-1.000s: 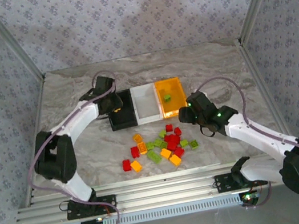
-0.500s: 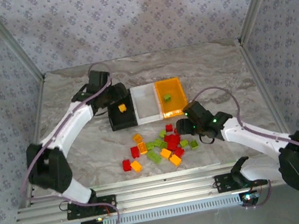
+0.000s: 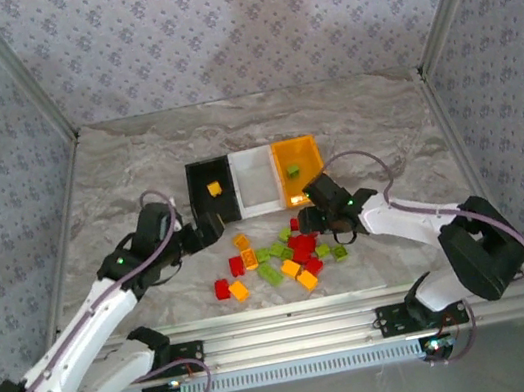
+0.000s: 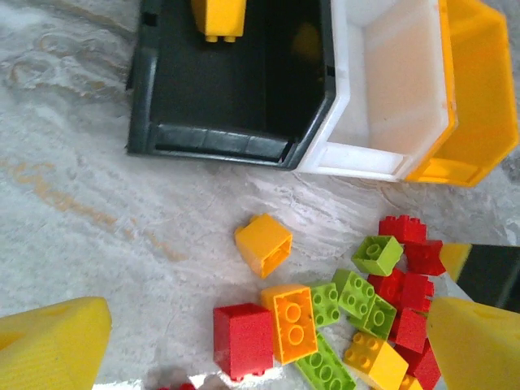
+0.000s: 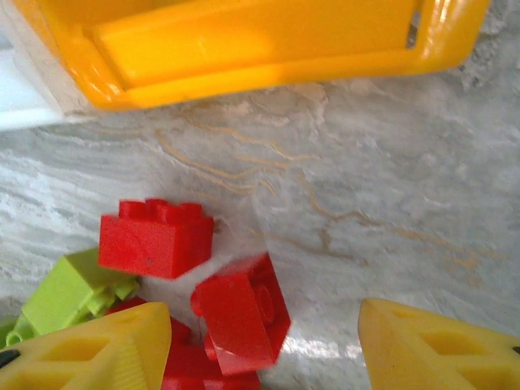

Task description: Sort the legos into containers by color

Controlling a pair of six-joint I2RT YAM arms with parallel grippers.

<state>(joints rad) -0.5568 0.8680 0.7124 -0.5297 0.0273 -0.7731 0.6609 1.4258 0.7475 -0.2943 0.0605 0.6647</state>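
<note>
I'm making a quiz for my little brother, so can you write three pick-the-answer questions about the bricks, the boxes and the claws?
1. One box holds a yellow brick. Which box?
A) black
B) white
C) orange

2. What colour is the brick in the orange box?
A) red
B) green
C) blue

3. How is the left claw?
A) shut on a red brick
B) shut tight on nothing
C) open, holding nothing

Answers:
1 A: the yellow brick lies inside the black box.
2 B: a single green brick sits in the orange box.
3 C: the left wrist view shows the claw gaping wide with nothing gripped.
</note>
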